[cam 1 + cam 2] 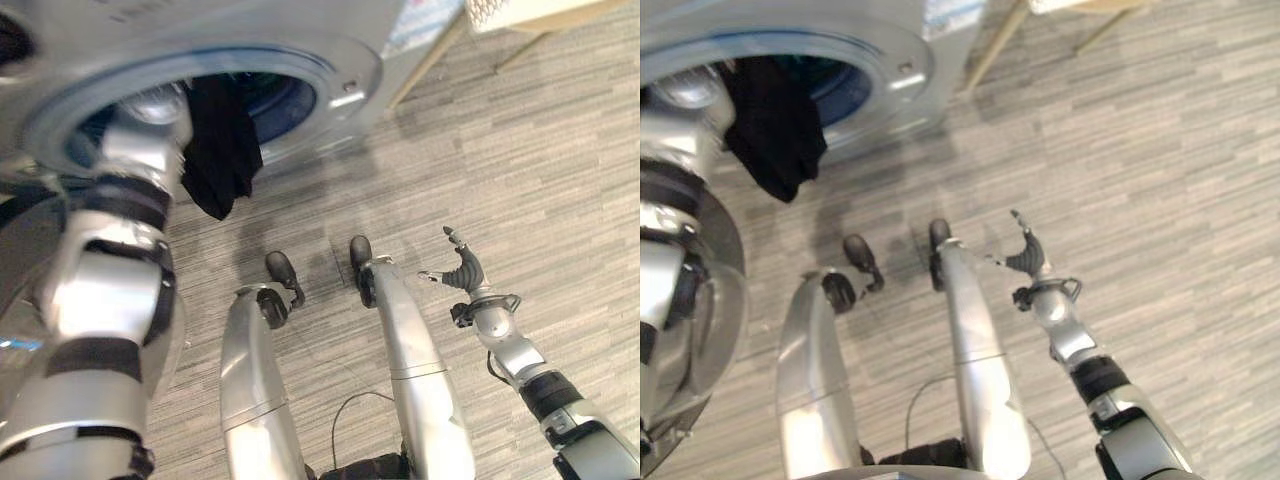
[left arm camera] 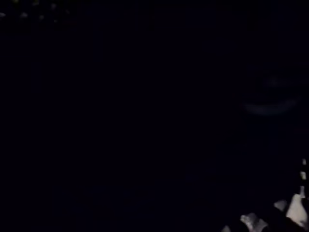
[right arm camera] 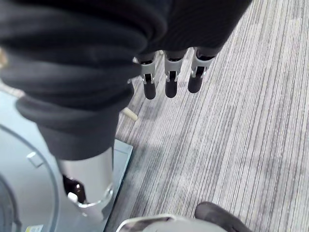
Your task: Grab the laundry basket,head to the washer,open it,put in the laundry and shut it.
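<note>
- My left arm reaches into the open mouth of the washer (image 1: 345, 60), and my left hand is somewhere inside the drum; its wrist view is nearly black, so I cannot tell how its fingers stand.
- The laundry I can see is one dark garment (image 1: 218, 145), draped over the lower lip of the opening just beside my left arm, part inside and part hanging out over the front.
- It looks soft, light and limp, with no stiffness to push against. I judge it will fold and sag wherever I lift it, and a loose tail may catch on the rim.
- Its long axis runs from the drum down toward the floor (image 1: 520, 170), the free end pointing downward.
- The best hold is probably the bunched upper part at the rim, gathered in a full curl of the fingers so the hanging tail gets drawn inward.
- My right hand (image 1: 462, 268) hangs low over the floor, well apart from the washer, fingers spread and holding nothing.
</note>
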### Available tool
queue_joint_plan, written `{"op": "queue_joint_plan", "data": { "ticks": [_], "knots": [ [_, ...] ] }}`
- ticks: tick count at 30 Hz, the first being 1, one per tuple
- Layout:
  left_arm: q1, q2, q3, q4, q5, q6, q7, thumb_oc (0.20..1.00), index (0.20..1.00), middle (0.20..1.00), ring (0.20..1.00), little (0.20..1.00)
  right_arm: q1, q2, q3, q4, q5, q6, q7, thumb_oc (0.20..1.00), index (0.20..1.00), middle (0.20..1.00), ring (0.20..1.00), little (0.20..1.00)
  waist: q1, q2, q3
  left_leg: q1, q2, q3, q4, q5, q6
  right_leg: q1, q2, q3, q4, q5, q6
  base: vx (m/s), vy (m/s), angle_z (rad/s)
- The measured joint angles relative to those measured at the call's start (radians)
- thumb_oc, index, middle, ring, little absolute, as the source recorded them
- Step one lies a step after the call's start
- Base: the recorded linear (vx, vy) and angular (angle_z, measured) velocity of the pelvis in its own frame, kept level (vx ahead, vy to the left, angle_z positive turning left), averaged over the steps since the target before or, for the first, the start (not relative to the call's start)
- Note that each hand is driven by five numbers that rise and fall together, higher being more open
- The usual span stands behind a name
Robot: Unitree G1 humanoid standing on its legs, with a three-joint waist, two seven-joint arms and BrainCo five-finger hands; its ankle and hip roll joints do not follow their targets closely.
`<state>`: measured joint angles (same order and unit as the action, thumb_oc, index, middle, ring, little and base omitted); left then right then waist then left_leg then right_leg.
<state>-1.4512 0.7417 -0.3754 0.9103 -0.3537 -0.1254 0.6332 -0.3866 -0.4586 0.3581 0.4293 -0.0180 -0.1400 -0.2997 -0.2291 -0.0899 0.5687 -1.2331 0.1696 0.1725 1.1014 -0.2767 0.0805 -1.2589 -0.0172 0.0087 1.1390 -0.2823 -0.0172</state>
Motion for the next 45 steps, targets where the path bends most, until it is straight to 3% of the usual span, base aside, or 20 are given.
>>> {"op": "queue_joint_plan", "data": {
  "ticks": [4,5,6,9,13,18,23,26,31,35,37,38,39,44,45],
  "knots": [
    [-0.07,0.079,-0.014,0.0,-0.03,-0.004,0.051,0.2,0.2,0.2,0.2,0.2,0.014,-0.076,-0.001,-0.12,0.001,-0.032,0.021,1.0,1.0,1.0,1.0,1.0,0.002,0.003,0.0,-0.057,0.031,-0.001,0.027,-0.007,-0.01,-0.063,0.014,-0.009,0.014,-0.001,-0.005,0.07,0.009,-0.18],
    [-0.087,0.092,-0.016,0.0,-0.037,-0.004,0.068,0.489,0.489,0.489,0.489,0.489,0.018,-0.086,-0.006,-0.138,0.001,-0.034,0.023,1.0,1.0,1.0,1.0,1.0,0.003,0.005,-0.001,-0.069,0.032,-0.001,0.027,-0.007,-0.01,-0.077,0.013,-0.011,0.014,0.0,-0.005,0.07,-0.01,-0.14],
    [-0.094,0.102,-0.02,-0.001,-0.037,-0.005,0.077,1.0,1.0,1.0,1.0,1.0,0.022,-0.092,-0.01,-0.145,0.001,-0.039,0.023,1.0,1.0,1.0,1.0,1.0,0.003,0.006,0.0,-0.075,0.032,-0.001,0.028,-0.006,-0.01,-0.084,0.014,-0.011,0.015,0.002,-0.006,0.08,-0.02,-0.03],
    [-0.095,0.122,-0.069,0.024,-0.035,-0.006,0.07,1.0,1.0,1.0,1.0,1.0,0.041,-0.114,-0.025,-0.144,0.002,-0.041,0.041,1.0,1.0,1.0,1.0,1.0,0.015,0.025,0.0,-0.098,0.031,-0.013,0.028,-0.011,-0.018,-0.101,0.013,-0.023,0.016,0.0,-0.011,0.06,-0.006,0.02],
    [-0.056,0.105,-0.19,0.112,0.036,0.015,-0.076,1.0,1.0,1.0,1.0,1.0,0.038,-0.12,-0.04,-0.137,0.001,-0.045,0.056,1.0,1.0,1.0,1.0,1.0,0.041,0.034,0.001,-0.109,0.026,-0.029,0.037,-0.007,-0.031,-0.107,0.009,-0.034,0.025,-0.003,-0.029,0.06,-0.012,0.03],
    [0.073,0.046,-0.211,0.105,0.219,0.041,-0.202,1.0,1.0,1.0,1.0,1.0,0.037,-0.119,-0.04,-0.109,-0.002,-0.057,0.064,1.0,1.0,1.0,1.0,1.0,0.06,0.043,-0.003,-0.097,0.006,-0.052,0.029,-0.009,-0.028,-0.086,-0.013,-0.054,0.031,-0.017,-0.052,0.02,-0.037,0.11],
    [0.145,0.148,-0.317,-0.074,0.468,0.046,-0.218,1.0,1.0,1.0,1.0,1.0,0.046,-0.141,-0.048,-0.1,-0.003,-0.074,0.066,1.0,1.0,1.0,1.0,1.0,0.079,0.044,-0.005,-0.101,-0.011,-0.054,-0.002,0.003,-0.028,-0.093,-0.03,-0.058,0.019,-0.021,-0.046,-0.01,-0.022,0.11],
    [0.165,0.175,-0.336,-0.082,0.588,0.047,-0.221,1.0,1.0,1.0,1.0,1.0,0.046,-0.161,-0.064,-0.1,-0.013,-0.083,0.072,1.0,1.0,1.0,1.0,1.0,0.095,0.046,-0.006,-0.11,-0.011,-0.057,-0.004,0.008,-0.023,-0.101,-0.032,-0.065,0.018,-0.021,-0.047,0.0,0.002,0.02],
    [0.202,0.167,-0.344,-0.058,0.665,0.067,-0.25,1.0,1.0,1.0,1.0,1.0,0.029,-0.174,-0.113,-0.103,-0.013,-0.092,0.085,1.0,1.0,1.0,1.0,1.0,0.099,0.047,-0.006,-0.147,-0.018,-0.07,-0.001,0.016,-0.039,-0.125,-0.043,-0.084,0.019,-0.018,-0.052,-0.01,0.025,0.07],
    [0.165,0.11,-0.436,0.037,0.753,0.094,-0.271,1.0,1.0,1.0,1.0,1.0,-0.053,-0.218,-0.089,-0.108,-0.019,-0.09,0.083,1.0,1.0,1.0,1.0,1.0,0.097,0.046,-0.006,-0.152,-0.023,-0.069,0.004,0.016,-0.038,-0.13,-0.05,-0.081,0.023,-0.018,-0.052,-0.02,0.045,0.01],
    [0.065,0.055,-0.489,0.112,0.803,0.117,-0.294,1.0,1.0,1.0,1.0,1.0,-0.092,-0.253,-0.083,-0.124,-0.009,-0.096,0.083,1.0,1.0,1.0,1.0,1.0,0.1,0.046,-0.005,-0.168,-0.023,-0.068,0.021,0.008,-0.026,-0.146,-0.052,-0.078,0.041,-0.018,-0.052,0.0,0.016,0.0],
    [0.05,0.048,-0.491,0.121,0.812,0.118,-0.302,0.809,0.809,0.809,0.809,0.809,-0.092,-0.255,-0.088,-0.137,0.0,-0.098,0.082,1.0,1.0,1.0,1.0,1.0,0.097,0.046,-0.005,-0.174,-0.023,-0.067,0.026,0.005,-0.025,-0.153,-0.051,-0.077,0.047,-0.022,-0.057,0.0,0.028,-0.06],
    [0.038,0.046,-0.492,0.127,0.827,0.121,-0.317,0.2,0.2,0.2,0.2,0.2,-0.091,-0.257,-0.086,-0.143,0.001,-0.103,0.085,1.0,1.0,1.0,1.0,1.0,0.093,0.045,-0.005,-0.183,-0.022,-0.067,0.032,0.005,-0.025,-0.163,-0.049,-0.075,0.048,-0.022,-0.058,-0.01,0.034,-0.07],
    [0.013,0.044,-0.47,0.065,0.823,0.127,-0.325,0.2,0.2,0.2,0.2,0.2,-0.054,-0.259,-0.072,-0.193,0.098,-0.085,0.108,1.0,1.0,1.0,1.0,1.0,0.091,0.045,-0.004,-0.21,-0.026,-0.062,0.024,0.01,-0.018,-0.196,-0.045,-0.063,0.042,-0.01,-0.04,-0.02,0.01,-0.01],
    [0.02,0.012,-0.403,0.051,0.742,0.126,-0.318,0.2,0.2,0.2,0.2,0.2,-0.083,-0.242,-0.073,-0.163,0.096,-0.085,0.097,1.0,1.0,1.0,1.0,1.0,0.094,0.045,-0.004,-0.202,-0.034,-0.056,-0.008,0.026,-0.021,-0.191,-0.05,-0.059,0.017,-0.002,-0.03,-0.04,0.026,0.11]
  ]
}}
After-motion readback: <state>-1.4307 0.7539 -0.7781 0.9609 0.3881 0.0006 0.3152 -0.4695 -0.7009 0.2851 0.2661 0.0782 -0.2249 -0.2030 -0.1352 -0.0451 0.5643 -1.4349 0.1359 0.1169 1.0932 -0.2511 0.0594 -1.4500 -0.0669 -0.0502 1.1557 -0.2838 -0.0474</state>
